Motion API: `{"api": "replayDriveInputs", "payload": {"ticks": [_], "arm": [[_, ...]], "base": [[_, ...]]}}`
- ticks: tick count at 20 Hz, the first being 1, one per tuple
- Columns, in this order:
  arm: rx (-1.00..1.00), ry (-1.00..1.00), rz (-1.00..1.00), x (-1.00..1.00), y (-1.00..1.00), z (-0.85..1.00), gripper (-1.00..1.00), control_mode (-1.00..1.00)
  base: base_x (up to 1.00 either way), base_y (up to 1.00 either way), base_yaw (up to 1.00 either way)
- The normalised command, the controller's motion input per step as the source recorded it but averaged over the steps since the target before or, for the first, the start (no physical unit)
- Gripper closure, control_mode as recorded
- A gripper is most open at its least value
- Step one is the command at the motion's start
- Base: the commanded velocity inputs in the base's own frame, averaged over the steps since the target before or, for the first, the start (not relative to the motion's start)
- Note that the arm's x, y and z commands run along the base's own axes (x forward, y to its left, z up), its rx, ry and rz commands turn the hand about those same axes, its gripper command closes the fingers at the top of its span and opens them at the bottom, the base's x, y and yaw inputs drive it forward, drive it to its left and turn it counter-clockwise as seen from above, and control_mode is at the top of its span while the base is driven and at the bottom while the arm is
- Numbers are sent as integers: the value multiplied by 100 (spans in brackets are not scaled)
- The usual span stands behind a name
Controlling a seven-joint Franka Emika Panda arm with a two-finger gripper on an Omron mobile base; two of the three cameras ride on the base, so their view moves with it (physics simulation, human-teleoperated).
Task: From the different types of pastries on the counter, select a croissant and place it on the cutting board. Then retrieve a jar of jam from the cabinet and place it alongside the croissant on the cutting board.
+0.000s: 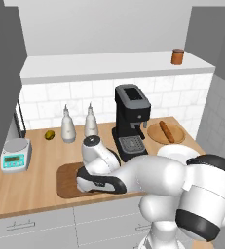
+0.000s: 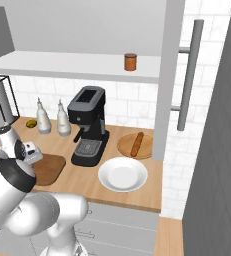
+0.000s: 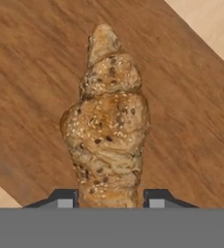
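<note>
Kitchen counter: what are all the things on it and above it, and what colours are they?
croissant: one, golden-brown and speckled, on the cutting board between the gripper fingertips
cutting board: one, dark brown wood, front of the counter
counter: one, light tan wood, over grey drawers
stick pastry: one, reddish-brown, on the round wooden plate
white plate: one, right of the coffee machine
coffee machine: one, black, middle of the counter
white bottles: two, by the tiled wall
scale: one, grey and teal, far left
small round thing: one, olive-yellow, beside the bottles
jar of jam: one, orange-brown, on the shelf above
gripper: one, dark fingertips either side of the croissant's end
</note>
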Motion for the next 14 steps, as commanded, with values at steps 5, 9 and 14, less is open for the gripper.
{"api": "replayDriveInputs", "payload": {"ticks": [5,9,14], "arm": [[0,-4,0,0,0,0,-100,-100],[0,-7,0,0,0,1,-100,-100],[0,-9,0,0,0,26,-100,-100]], "base": [[0,0,0],[0,0,0],[0,0,0]]}}
